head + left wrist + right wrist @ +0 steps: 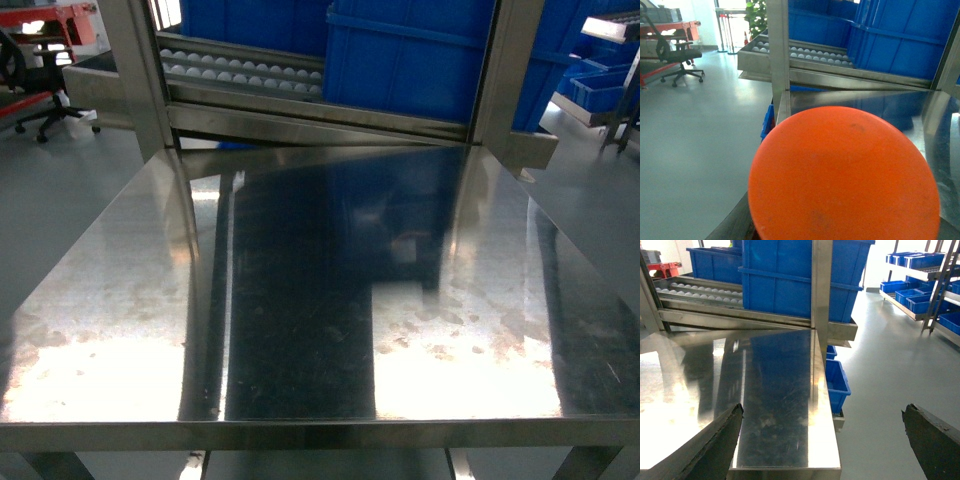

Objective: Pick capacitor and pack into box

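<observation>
Head view: the steel desk (300, 330) shows only glare and reflections; neither arm, no capacitor and no pink box appears here. Blue bins (410, 60) sit on the roller rack (250, 75) at the far edge.
Left wrist view: an orange disc (842, 175) fills the near part of the frame, touching or just over the desk's left corner; what it is I cannot tell. The left gripper's jaws are only partly hidden behind or outside it, but they are a little under half open. Far left stands an office chair (677, 57) on the grey floor.
Right wrist view: the right gripper (822, 440) has its two dark fingers (720, 445) spread wide with nothing between them, hovering over the desk's right near corner. A small blue bin (837, 382) sits low beside the desk; shelves of bins (920, 287) stand far right.
Task's things: whether the disc in the left wrist view is the capacitor I cannot tell; the box is in none of the three views.
Progress: if the disc is the capacitor, then by my reading it is picked but not packed; packing remains, beginning with finding the box.
Only one view shows: the orange disc appears solely from the left wrist; the open jaws solely from the right.
</observation>
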`<state>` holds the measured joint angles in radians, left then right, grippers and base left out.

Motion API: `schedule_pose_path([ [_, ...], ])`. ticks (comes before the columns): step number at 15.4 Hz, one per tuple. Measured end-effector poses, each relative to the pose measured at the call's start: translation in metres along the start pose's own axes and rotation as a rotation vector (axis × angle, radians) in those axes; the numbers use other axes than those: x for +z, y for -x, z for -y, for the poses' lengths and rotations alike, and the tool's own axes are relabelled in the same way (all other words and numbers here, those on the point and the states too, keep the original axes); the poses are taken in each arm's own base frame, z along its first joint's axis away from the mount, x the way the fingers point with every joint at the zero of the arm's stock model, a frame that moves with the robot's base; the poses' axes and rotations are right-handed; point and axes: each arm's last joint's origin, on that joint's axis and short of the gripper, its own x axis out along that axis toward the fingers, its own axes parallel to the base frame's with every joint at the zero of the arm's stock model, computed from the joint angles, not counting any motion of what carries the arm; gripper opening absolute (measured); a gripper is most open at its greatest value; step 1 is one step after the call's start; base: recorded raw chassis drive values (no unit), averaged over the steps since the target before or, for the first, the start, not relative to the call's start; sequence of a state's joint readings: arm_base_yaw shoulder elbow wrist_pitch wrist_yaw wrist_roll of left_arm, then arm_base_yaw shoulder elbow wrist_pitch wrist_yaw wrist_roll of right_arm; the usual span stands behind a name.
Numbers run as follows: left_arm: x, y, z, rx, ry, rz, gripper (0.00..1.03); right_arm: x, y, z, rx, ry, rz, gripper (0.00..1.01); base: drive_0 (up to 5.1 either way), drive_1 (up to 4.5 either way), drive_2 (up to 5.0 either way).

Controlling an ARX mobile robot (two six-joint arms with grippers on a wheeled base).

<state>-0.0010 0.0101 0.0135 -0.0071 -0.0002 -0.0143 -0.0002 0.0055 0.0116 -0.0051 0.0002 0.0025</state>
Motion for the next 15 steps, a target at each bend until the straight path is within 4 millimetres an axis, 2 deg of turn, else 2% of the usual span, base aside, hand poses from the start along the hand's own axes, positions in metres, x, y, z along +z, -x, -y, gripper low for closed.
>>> schedule_pose_path([
  [15, 0.0001, 0.0, 0.0, 0.0, -0.002, 0.001, 0.44, 0.0, 0.0, 0.0, 0.0, 0.0, 0.0, 0.98, 0.0, 0.0, 0.0],
])
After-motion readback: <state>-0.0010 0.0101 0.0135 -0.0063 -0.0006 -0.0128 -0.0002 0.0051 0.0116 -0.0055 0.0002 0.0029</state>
